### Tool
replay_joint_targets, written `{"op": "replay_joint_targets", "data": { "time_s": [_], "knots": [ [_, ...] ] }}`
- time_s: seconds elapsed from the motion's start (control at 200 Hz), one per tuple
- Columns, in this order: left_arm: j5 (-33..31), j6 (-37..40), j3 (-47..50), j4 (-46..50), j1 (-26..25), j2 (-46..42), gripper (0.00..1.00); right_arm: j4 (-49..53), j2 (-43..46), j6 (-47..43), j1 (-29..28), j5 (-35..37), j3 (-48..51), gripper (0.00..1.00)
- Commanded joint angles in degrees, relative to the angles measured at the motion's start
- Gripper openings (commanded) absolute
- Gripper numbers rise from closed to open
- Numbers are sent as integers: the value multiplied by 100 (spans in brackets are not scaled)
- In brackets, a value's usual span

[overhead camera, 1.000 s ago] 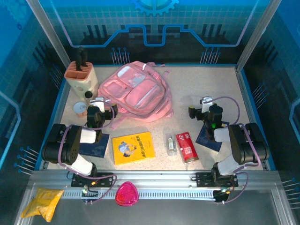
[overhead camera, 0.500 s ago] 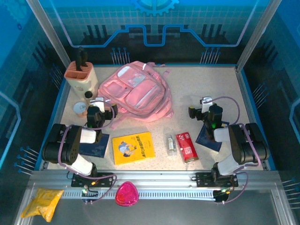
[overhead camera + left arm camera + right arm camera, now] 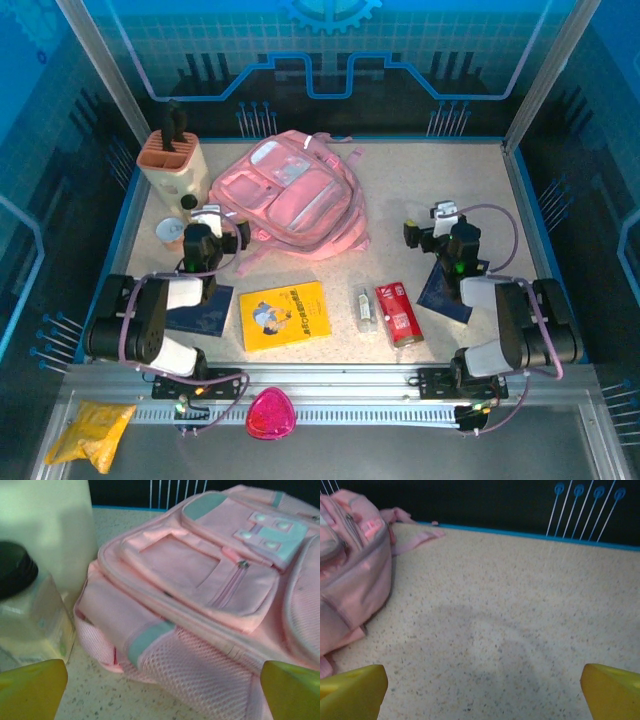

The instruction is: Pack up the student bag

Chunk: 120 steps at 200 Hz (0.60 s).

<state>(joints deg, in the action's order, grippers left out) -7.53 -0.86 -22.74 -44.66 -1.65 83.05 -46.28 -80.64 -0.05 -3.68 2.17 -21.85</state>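
1. Top external: student bag (image 3: 295, 195) lies flat with its front pockets up, on the far half of the table (image 3: 420, 180), a bit left of centre.
2. Progress: I judge nothing is packed yet. The zips I can see in the left wrist view look closed. The main opening isn't visible.
3. The bag's long axis runs diagonally, far-left to near-right. Its mesh side pocket faces the left gripper (image 3: 205, 232), and pink straps trail off at the far-right. I can't tell which end is the top.
4. Likely left to pack: yellow book (image 3: 286, 315), small clear bottle (image 3: 365, 308) and red packet (image 3: 398, 313), all loose on the table nearer the arms than the bag.
5. Left gripper: jaws wide, empty, just beside the bag's near-left edge. Right gripper (image 3: 435, 228): jaws wide, empty, standing apart to the bag's right.
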Motion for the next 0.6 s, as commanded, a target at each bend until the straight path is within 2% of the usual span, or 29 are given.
{"op": "replay_joint_targets", "data": {
  "time_s": [0.0, 0.16, 0.27, 0.34, 0.395, 0.47, 0.595],
  "knots": [
    [396, 149, -378, 966, 51, -594, 99, 653, 538, 76, 87, 251, -194, 100],
    [420, -263, -328, 1206, 49, -1413, 99, 1944, 1191, 467, 140, 444, -646, 100],
    [216, -922, -372, 1528, 51, -1978, 99, 2593, 1480, 1849, 233, 1318, -863, 100],
    [-44, -1587, -518, 2141, 59, -2303, 99, 3039, 1735, 2288, 504, 966, -952, 100],
    [-256, -2132, -707, 2821, 62, -2496, 99, 3348, 1859, 2799, 668, 972, -900, 100],
    [-192, -2279, -899, 3468, 68, -2671, 99, 3365, 1882, 3335, 968, 594, -829, 100],
    [-521, -3159, -877, 3941, 99, -2828, 99, 3950, 1673, 3635, 1165, -78, -1153, 100]
  ]
}}
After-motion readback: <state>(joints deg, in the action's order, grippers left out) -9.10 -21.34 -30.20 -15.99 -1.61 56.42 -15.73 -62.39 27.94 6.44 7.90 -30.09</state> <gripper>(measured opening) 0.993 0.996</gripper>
